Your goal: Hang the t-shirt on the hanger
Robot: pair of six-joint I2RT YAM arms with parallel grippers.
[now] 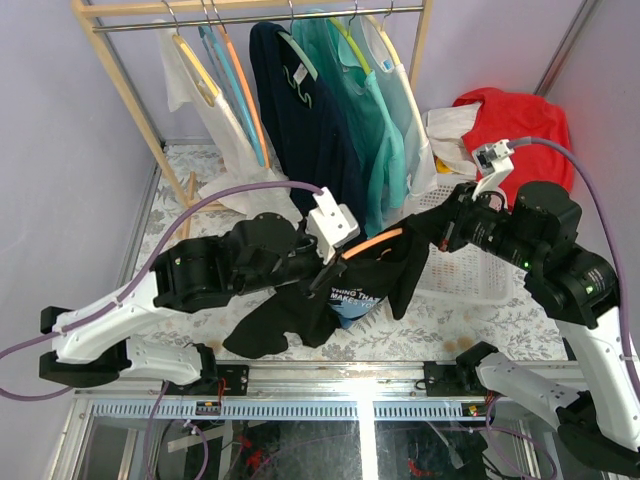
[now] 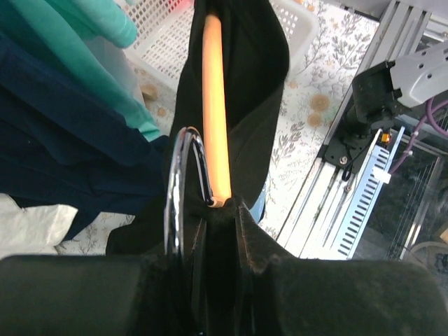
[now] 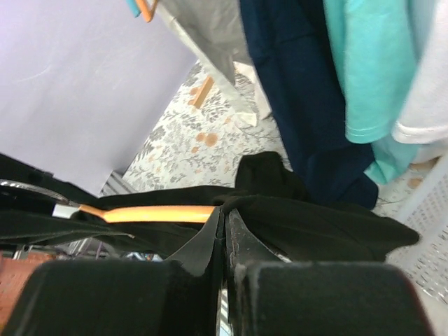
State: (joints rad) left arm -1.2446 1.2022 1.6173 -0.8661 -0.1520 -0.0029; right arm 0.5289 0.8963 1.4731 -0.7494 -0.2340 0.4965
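Two robot arms hold one black t-shirt (image 1: 372, 288) and one orange hanger (image 1: 375, 240) in the air just in front of a wooden rack (image 1: 122, 85), below the clothes that hang on it.

In front of the rack's middle, the left gripper (image 1: 332, 264) has its fingers clamped on the hanger's neck, where the silver hook meets the orange bar. The hanger runs rightward from there. The t-shirt drapes over and under it, with one stretch of orange bar bare and the printed chest hanging below. In front of the rack's right end, the right gripper (image 1: 441, 230) has its fingers pressed together on a pinch of the t-shirt's cloth, near the hanger's far tip.

The step in hand looks like dressing the shirt onto the hanger, and it seems only partly on. The next move probably calls for the right gripper to draw the cloth over the far tip while the left holds the hanger steady.

Counted on the rack: one navy shirt (image 1: 300, 110) and teal shirts that overlap too much to number. Right of the rack sits one white basket (image 1: 452, 287) with one red cloth (image 1: 510, 115).
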